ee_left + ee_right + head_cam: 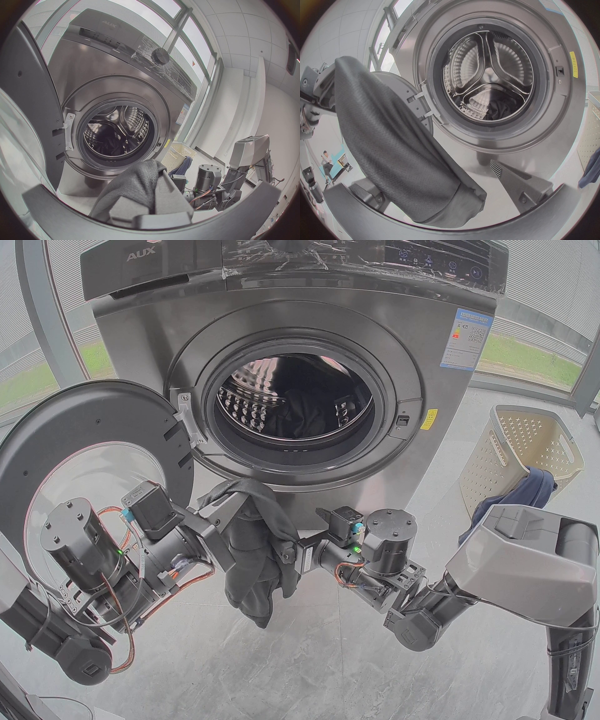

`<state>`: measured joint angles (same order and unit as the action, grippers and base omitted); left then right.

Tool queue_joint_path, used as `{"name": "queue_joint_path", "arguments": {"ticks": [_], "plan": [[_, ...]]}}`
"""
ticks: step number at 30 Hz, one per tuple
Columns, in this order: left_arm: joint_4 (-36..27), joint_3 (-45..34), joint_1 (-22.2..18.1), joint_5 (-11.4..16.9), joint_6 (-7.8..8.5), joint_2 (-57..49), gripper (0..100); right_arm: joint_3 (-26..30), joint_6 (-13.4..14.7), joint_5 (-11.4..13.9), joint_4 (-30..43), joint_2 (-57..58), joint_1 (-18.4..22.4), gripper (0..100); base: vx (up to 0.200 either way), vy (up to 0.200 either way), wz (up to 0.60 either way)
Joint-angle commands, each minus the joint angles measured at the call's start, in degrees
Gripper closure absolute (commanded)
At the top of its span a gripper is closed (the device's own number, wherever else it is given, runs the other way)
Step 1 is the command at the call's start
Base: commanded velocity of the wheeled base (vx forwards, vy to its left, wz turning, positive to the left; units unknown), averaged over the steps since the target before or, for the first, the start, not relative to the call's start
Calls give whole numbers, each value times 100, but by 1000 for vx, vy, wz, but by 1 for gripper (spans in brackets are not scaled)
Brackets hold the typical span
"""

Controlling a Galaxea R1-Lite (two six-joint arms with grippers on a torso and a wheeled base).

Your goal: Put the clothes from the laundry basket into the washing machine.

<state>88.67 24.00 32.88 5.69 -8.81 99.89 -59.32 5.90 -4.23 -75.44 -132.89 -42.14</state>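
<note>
The open door stands at 9 o'clock of the washing machine mouth, its edge near the left gripper. That gripper pinches the dark grey garment, which hangs below the mouth's rim at 6 o'clock, above grey floor. The right gripper, fingers spread, touches the cloth's 3 o'clock edge. 1 dark item lies in the drum. At 4 o'clock, well apart, the laundry basket carries 1 blue garment over its rim.

A dark grey garment hangs crumpled before the open washing machine, just below its drum, where dark clothing lies. A navy garment drapes over the cream laundry basket beside it.
</note>
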Motion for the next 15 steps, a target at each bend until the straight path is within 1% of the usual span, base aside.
{"name": "queue_joint_path", "arguments": {"ticks": [1,5,6,8,11,15], "plan": [[1,-36,-1,2,2,-5,100,-194,-19,10,-24,-132,22,0,0,0,0],[1,-45,-1,2,2,22,100,-168,-19,28,-191,-35,31,0,0,0,0],[1,-45,-1,2,2,22,100,-168,-19,28,-191,-35,31,100,0,0,0],[1,-62,-1,2,11,66,100,-89,-1,142,-331,79,48,100,0,0,0],[1,-185,17,2,2,66,100,96,-1,177,-446,255,57,100,0,0,0],[1,-212,114,11,-24,22,100,518,-10,212,-490,782,101,100,0,0,0]]}}
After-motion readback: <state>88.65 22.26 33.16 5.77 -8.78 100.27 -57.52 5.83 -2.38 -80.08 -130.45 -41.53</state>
